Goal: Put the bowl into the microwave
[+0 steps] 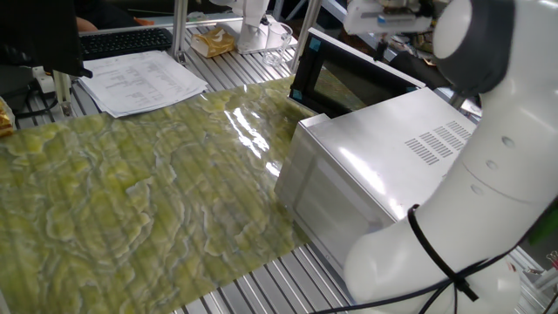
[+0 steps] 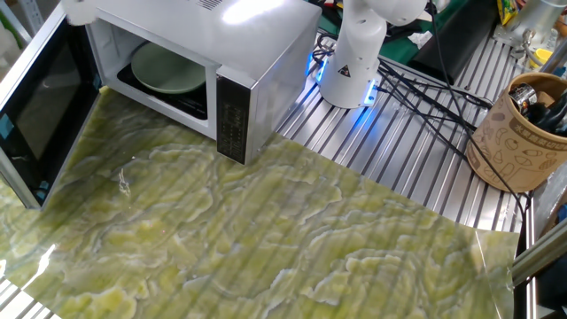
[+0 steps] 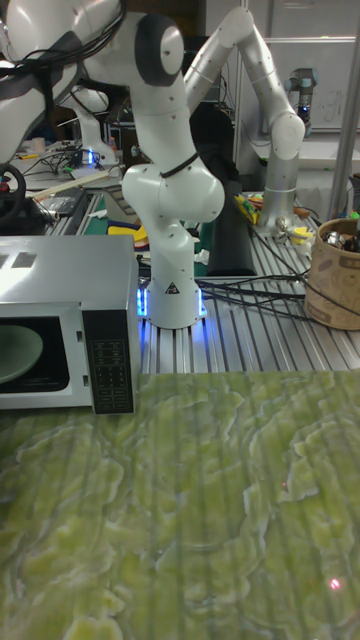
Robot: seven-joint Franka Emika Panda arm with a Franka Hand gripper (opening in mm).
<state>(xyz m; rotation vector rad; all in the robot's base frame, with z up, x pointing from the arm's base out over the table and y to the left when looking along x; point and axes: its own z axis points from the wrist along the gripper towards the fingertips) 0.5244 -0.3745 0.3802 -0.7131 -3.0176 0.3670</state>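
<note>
The bowl (image 2: 167, 68), pale green and shallow, lies flat inside the microwave (image 2: 239, 53), a silver-grey box with vent slots (image 1: 443, 139) on top. Its dark glass door (image 2: 40, 106) is swung wide open to the left. In the tall fixed view the bowl (image 3: 14, 354) shows through the microwave's (image 3: 70, 300) front opening. My gripper (image 1: 384, 33) hangs above the open door, apart from the bowl, at the top edge of one fixed view. Its fingers are mostly cut off there, and nothing shows between them.
A green marbled mat (image 2: 266, 239) covers the table in front of the microwave. My arm's base (image 2: 353, 62) and cables (image 2: 425, 97) stand behind it. A brown tool cup (image 2: 521, 133) sits at the right. Papers (image 1: 144, 78) and a keyboard (image 1: 122, 39) lie beyond the mat.
</note>
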